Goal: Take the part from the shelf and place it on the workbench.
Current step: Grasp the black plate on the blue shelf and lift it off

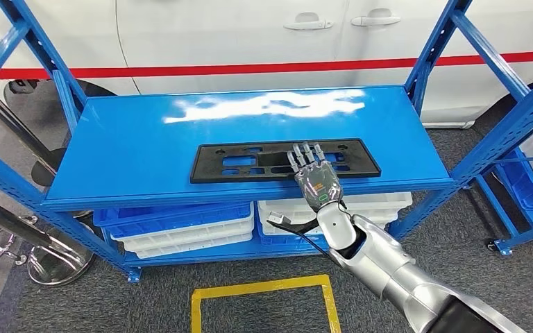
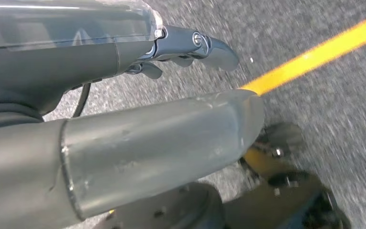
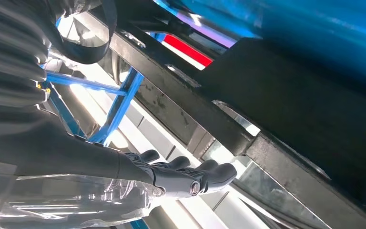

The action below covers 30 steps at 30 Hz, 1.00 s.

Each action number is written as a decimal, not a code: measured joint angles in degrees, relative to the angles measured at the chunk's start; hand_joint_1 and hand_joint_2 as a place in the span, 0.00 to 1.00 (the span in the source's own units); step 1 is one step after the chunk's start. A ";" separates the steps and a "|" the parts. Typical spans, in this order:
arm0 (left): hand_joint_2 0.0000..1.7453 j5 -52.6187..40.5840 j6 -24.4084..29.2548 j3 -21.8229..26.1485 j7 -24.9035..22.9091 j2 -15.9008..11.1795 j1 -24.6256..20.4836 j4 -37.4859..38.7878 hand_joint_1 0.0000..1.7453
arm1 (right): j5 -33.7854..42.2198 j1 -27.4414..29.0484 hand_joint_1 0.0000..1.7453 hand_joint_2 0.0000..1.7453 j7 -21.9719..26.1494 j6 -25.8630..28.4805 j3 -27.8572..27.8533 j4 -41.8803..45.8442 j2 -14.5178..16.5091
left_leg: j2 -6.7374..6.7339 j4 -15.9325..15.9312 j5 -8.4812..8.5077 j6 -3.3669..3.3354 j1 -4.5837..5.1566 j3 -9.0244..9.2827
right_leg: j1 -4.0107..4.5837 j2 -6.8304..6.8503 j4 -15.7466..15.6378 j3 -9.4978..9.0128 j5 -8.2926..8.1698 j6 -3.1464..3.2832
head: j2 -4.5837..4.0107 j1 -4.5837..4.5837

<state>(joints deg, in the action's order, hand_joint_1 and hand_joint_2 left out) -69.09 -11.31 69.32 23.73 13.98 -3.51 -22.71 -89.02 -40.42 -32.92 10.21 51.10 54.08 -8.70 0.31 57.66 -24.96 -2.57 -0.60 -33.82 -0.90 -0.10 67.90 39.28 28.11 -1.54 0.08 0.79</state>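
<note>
Head view: black plastic part (image 1: 277,159) lies flat on blue shelf (image 1: 139,159), near front edge. Right robot hand (image 1: 314,175) over part's right section, fingers extended & spread, holding nothing. Grasp not made; lift + carry to workbench left. Left robot hand (image 2: 186,47) hangs over floor, empty.

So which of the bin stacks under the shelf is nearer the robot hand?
The white stack on the right, directly below the right robot hand. The other stack, with blue bins on top, sits further left under the shelf.
</note>
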 joint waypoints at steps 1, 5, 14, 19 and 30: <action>0.00 0.00 0.00 0.01 -0.01 0.03 -0.02 0.00 0.00 | 0.00 -0.06 0.00 1.00 0.00 -0.01 0.01 -0.01 0.00 | 0.05 0.27 -0.33 0.25 0.07 0.07 | 0.00 0.07 -3.72 -1.68 -1.69 0.07 | 0.00 0.00; 0.00 0.00 0.01 0.02 0.01 0.08 -0.08 -0.04 0.00 | 0.00 -0.05 0.00 1.00 -0.04 -0.05 0.02 0.00 0.00 | 0.09 0.69 -0.91 1.39 0.31 -0.01 | 0.36 -0.08 -8.43 -3.56 -2.79 1.06 | 0.01 -0.02; 0.00 -0.24 -0.79 0.01 1.43 0.14 0.13 -0.11 0.00 | 0.00 0.09 0.00 1.00 -0.15 -0.16 0.07 0.17 0.01 | -0.01 14.52 -6.12 2.67 -0.08 -6.82 | 0.44 0.05 -9.01 -4.56 -2.47 2.84 | 0.01 -0.02; 0.00 -0.21 -0.85 0.01 1.60 0.13 0.00 -0.17 0.00 | 0.00 0.06 0.00 1.00 -0.15 -0.14 0.07 0.18 0.00 | 0.03 0.66 -1.03 1.21 0.45 -0.19 | 0.62 -0.12 -9.11 -5.29 -1.94 1.88 | 0.01 -0.02; 0.00 -0.37 -0.63 0.01 1.86 0.32 0.34 -0.31 0.00 | 0.00 0.58 0.00 1.00 -0.56 0.09 0.04 0.19 -0.18 | 0.13 -0.67 -2.77 -0.65 0.29 3.97 | 0.06 0.03 3.96 3.63 0.44 -0.34 | 0.01 -0.01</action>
<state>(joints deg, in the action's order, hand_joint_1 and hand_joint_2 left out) -69.46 -11.94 69.33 25.59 14.30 -3.18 -23.02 -89.02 -39.84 -33.47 10.30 51.15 54.27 -8.88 0.44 56.99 -27.74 -3.22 -0.31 -29.85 -0.85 -0.07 71.86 42.91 28.54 -1.88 0.08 0.78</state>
